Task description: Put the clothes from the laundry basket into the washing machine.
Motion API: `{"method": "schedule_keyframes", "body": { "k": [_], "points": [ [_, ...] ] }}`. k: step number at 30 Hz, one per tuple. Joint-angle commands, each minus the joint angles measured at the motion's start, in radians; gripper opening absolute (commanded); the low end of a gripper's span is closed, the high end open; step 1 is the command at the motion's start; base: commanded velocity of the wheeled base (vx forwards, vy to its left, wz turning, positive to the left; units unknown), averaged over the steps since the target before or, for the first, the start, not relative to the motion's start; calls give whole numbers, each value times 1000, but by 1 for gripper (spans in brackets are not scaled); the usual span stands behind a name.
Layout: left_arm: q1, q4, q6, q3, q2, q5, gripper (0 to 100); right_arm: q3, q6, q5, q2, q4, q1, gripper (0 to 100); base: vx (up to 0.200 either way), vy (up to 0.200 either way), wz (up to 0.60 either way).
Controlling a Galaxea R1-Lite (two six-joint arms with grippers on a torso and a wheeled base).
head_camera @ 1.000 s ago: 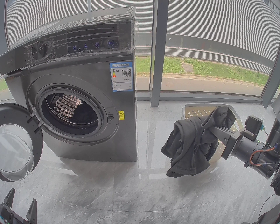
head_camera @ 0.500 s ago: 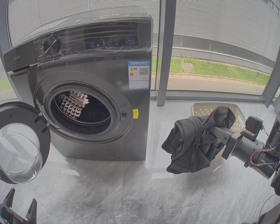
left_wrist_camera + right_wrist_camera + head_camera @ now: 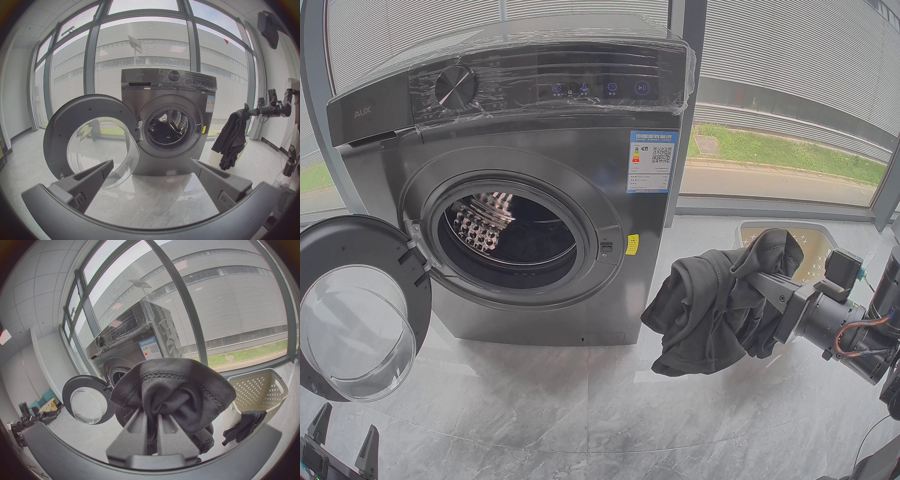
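Washer point(image 3: 550, 156): grey body, satin metallic sheen, smooth. Control panel, top of the head view, lies under crinkled clear plastic film point(image 3: 550, 69), glossy.
Drum point(image 3: 478, 222): bright perforated metal.
Door point(image 3: 362, 244), lower left: matt dark plastic ring round clear glossy glass.
Garment point(image 3: 706, 306), right of centre: black cloth, matt, soft, stitched hem.
Basket point(image 3: 259, 390): cream plastic, smooth, star-punched walls.
Floor point(image 3: 581, 406): grey marbled tile, polished, mirror-like.
Left gripper point(image 3: 149, 162): fingers point(image 3: 84, 182) matt dark grey, plastic-looking.

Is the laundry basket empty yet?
No, the right wrist view shows a dark garment draped over the rim of the laundry basket, apart from the black clothes in the jaws of the right gripper.
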Motion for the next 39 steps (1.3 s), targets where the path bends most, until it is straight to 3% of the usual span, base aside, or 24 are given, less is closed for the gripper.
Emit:
{"method": "schedule_keyframes", "body": {
  "k": [1, 11, 39],
  "points": [
    [0, 0, -1, 15, -16, 0, 100, 2, 0, 0, 1, -1, 0, 0, 0, 0, 0],
    [0, 0, 0, 16, -16, 0, 100, 4, 0, 2, 2, -1, 2, 0, 0, 0, 0],
    [0, 0, -3, 16, -16, 0, 100, 5, 0, 0, 1, -1, 8, 0, 0, 193, 0]
  ]
}}
